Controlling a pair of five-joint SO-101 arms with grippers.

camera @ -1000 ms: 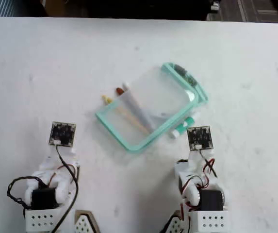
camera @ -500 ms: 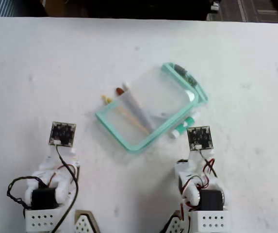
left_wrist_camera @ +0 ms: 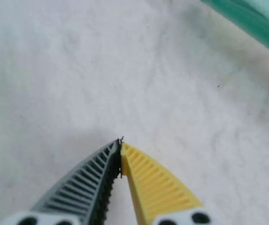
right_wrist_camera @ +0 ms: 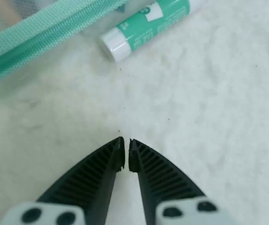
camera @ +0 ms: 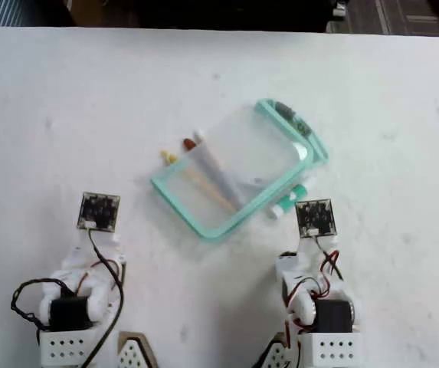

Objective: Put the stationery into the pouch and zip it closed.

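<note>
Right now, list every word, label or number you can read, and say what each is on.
Glue stick: white print on its green label, too blurred to read.
Pouch: a dark patch on its far green edge, too small to tell if it is print.
Nothing can be quoted.

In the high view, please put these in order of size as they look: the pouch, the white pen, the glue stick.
1. pouch
2. white pen
3. glue stick, which is partly hidden, so its full size is unsure
</note>
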